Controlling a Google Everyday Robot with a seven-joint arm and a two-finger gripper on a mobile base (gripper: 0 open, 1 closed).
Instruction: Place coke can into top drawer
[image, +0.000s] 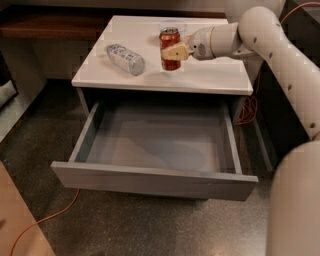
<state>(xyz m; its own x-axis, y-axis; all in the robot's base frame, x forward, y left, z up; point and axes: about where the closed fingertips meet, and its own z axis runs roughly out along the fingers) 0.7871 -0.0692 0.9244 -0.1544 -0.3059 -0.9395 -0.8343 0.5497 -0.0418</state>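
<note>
Now, tool (170, 51): at the end of the arm (270, 35), which reaches in from 3 o'clock. It is closed around the coke can at mid-height. The near finger (176, 52) lies across the can's front, and the far one is hidden behind it.
Coke can (170, 38): held upright above the table (215, 75), toward the back middle of the white top. Its base seems to be off the surface, so it is already lifted.
Handling: probably light, with thin metal walls and a smooth, somewhat slippery skin. A full can would resist the squeeze and an empty one would dent, but I cannot tell which this is.
Where to hold: the round body at mid-height, as the tool has it, looks right. The load balances there and the can stays upright. The silver top offers little purchase.
Plastic bottle (125, 58): at 9 o'clock from the can, lying on its side and apart from it. It is off the likely path.
Top drawer (150, 181): at 6 o'clock from the can, below the table's front edge and pulled wide open. Nothing shows on its grey inside.
Next move, as I judge it: keep clear of the table edge, carry the can toward 6 o'clock, lower it well inside, then release.
Risk: the can could slide in the grip or tip over on release.
Floor: an orange cable (45, 225) runs at 7 o'clock from the drawer.
</note>
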